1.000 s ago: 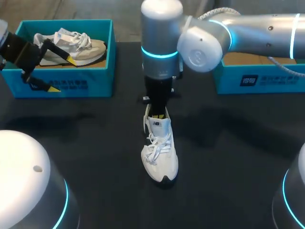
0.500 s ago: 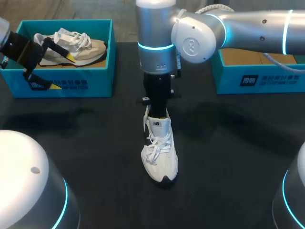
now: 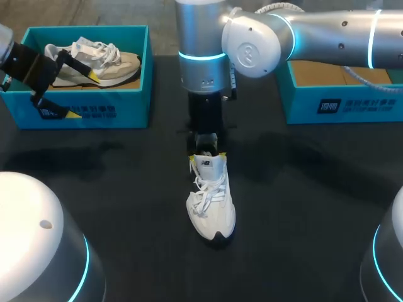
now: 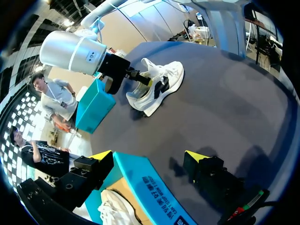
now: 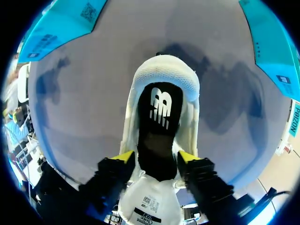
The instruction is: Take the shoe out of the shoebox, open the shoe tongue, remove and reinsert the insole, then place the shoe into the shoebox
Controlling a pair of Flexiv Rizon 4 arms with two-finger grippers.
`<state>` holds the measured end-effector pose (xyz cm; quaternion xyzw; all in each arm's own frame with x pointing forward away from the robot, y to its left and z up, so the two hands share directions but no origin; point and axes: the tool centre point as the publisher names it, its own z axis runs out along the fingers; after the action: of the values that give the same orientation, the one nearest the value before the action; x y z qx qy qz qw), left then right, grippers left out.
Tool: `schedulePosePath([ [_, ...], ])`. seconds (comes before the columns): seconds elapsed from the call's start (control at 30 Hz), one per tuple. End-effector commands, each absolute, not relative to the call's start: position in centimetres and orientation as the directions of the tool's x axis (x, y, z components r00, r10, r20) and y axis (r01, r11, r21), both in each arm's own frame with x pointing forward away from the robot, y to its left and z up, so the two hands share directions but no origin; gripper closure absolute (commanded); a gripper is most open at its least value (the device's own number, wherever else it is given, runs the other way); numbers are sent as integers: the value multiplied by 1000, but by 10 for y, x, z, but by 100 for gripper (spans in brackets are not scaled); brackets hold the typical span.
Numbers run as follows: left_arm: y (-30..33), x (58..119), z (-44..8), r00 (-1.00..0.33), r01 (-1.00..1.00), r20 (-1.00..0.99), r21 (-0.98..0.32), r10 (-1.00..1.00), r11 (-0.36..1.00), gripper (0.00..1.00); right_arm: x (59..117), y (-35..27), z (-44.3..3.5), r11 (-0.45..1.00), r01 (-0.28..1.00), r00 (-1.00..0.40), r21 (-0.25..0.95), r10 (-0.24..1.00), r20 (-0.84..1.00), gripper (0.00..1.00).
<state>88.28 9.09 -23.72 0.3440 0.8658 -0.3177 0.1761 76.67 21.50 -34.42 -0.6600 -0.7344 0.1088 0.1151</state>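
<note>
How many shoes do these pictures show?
2. One white shoe mid-table under the right end effector; one beige shoe in the left shoebox. The right shoebox is partly hidden.

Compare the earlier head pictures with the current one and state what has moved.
The right arm swung slightly toward the left arm's side, while its right gripper kept to the heel opening of the white shoe. The shoe, the left gripper and the shoebox stayed put.

Black table (image 3: 315,207); beige sneaker (image 3: 107,66) lying in teal box (image 3: 119,104), table's far left.
</note>
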Motion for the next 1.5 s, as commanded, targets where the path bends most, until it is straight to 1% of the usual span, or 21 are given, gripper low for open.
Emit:
schedulePosePath([
  [0.03,91,882,-237,-700,708,-524,-427,485,562,0,768,214,-349,100,943,-96,-317,995,28,0],
  [0.2,91,882,-237,-700,708,-524,-427,485,562,0,770,213,-354,94,935,-91,-343,996,26,0],
  [0.57,91,882,-237,-700,708,-524,-427,485,562,0,763,211,-345,80,912,-84,-401,996,7,0],
  [1.03,91,882,-237,-700,708,-524,-427,485,562,0,748,209,-336,37,912,-45,-408,999,-8,0],
  [1.5,91,882,-237,-700,708,-524,-427,485,562,0,728,211,-313,8,914,-23,-405,999,-32,0],
])
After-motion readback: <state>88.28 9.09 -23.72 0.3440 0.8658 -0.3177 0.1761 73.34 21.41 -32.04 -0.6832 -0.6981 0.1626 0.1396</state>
